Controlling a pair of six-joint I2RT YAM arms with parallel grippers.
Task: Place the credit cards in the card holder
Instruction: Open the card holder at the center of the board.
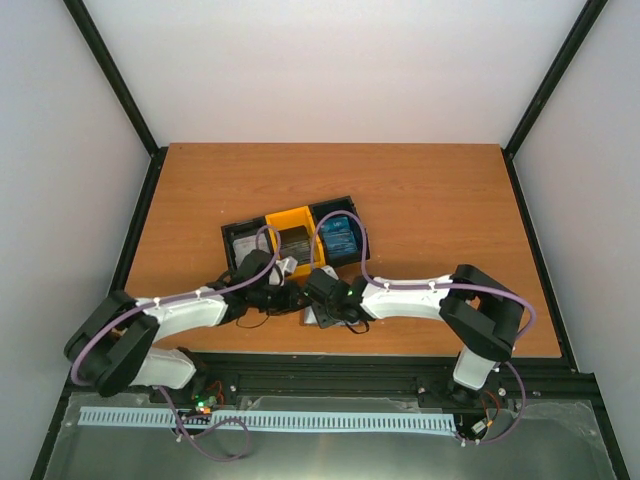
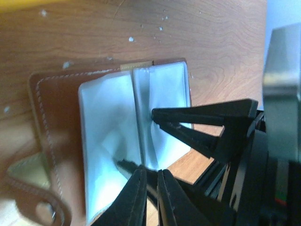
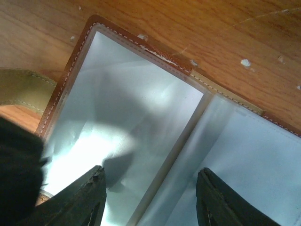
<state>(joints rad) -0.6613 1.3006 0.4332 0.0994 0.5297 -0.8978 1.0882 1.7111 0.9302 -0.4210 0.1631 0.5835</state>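
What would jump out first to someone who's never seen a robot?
The left gripper and right gripper meet over an open brown card holder near the table's front middle, pale blue pockets spread. Just behind, a black-and-yellow tray holds the credit cards.

The card holder (image 2: pixel 51 117) looks like smooth brown leather with pale thread stitches. Its pockets (image 3: pixel 136 108) are shiny pale plastic. The worktop (image 2: pixel 221 42) is smooth wood with white specks. At 12 o'clock from the holder, the tray (image 1: pixel 291 212) is hard plastic. The left pincer (image 2: pixel 149 186) and right pincer (image 3: pixel 150 179) are dull black plastic.
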